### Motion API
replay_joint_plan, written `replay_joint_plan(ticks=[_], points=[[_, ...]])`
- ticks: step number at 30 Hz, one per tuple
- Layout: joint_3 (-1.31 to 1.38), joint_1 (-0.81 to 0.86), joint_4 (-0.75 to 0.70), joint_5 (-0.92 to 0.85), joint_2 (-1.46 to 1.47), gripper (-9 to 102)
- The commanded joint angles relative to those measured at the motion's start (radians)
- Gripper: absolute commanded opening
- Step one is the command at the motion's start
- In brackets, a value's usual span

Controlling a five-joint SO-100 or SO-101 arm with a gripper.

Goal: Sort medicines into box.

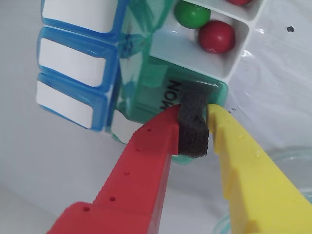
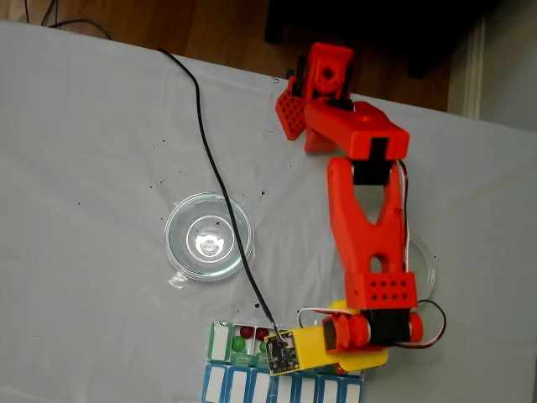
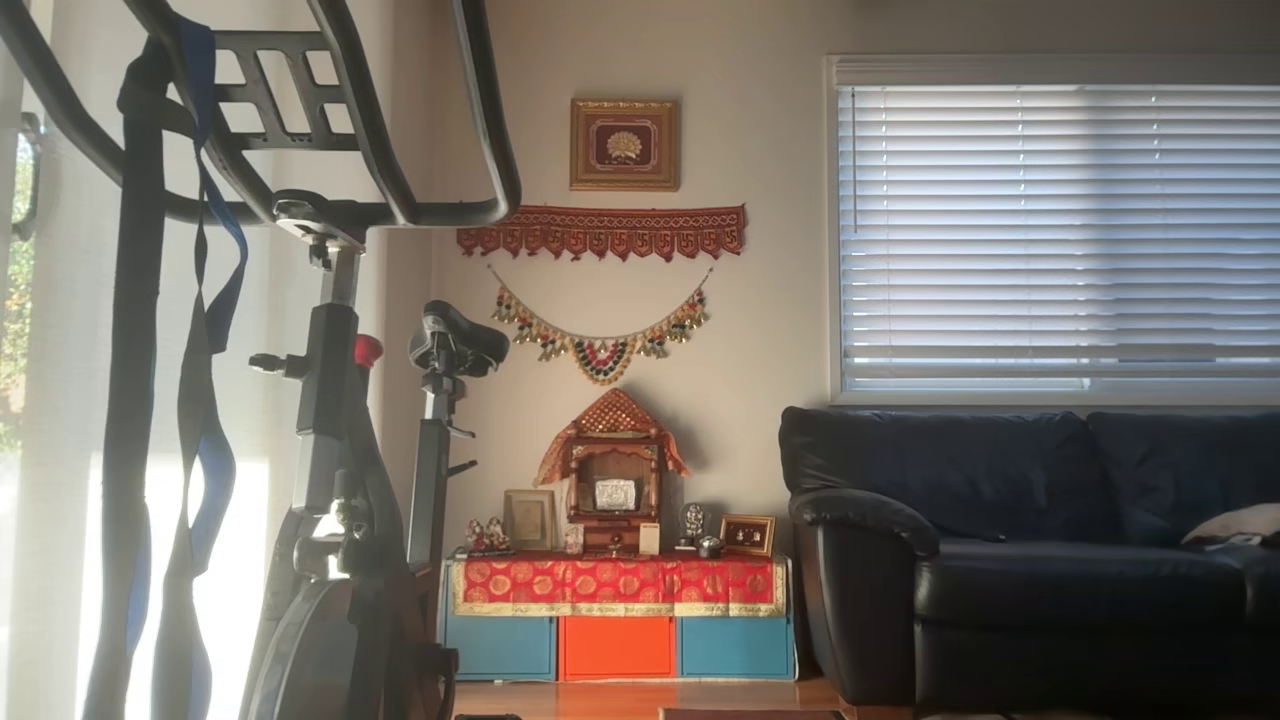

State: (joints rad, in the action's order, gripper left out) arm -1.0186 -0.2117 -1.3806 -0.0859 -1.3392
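The box (image 1: 237,56) lies in the wrist view with its green MON lid (image 1: 161,90) closed. One open white compartment holds a green pill (image 1: 192,13) and a dark red pill (image 1: 216,36); another red pill (image 1: 240,2) peeks in at the top edge. My gripper (image 1: 195,108) sits at the tip of the MON lid. Its red finger (image 1: 146,161) and yellow finger (image 1: 243,165) are drawn together on the black foam pad (image 1: 193,126), and the lid's edge runs behind the pad. From above, the box (image 2: 220,340) lies at the table's near edge under my wrist.
Blue compartments (image 1: 73,63) adjoin the green row. A clear glass dish (image 2: 208,237) stands mid-table, and another dish (image 2: 426,262) is partly behind the arm (image 2: 369,227). A black cable (image 2: 210,159) crosses the white cloth. The other view shows a living room.
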Motion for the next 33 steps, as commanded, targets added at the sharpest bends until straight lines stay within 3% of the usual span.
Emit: replay_joint_plan(ticks=[1,14,28,33], points=[[-0.018,0.025,0.026,0.031,-0.258,1],[-0.252,0.077,0.37,0.032,-0.396,1],[-0.206,0.143,0.396,0.11,-0.446,1],[-0.261,0.097,0.437,0.074,-0.408,1]])
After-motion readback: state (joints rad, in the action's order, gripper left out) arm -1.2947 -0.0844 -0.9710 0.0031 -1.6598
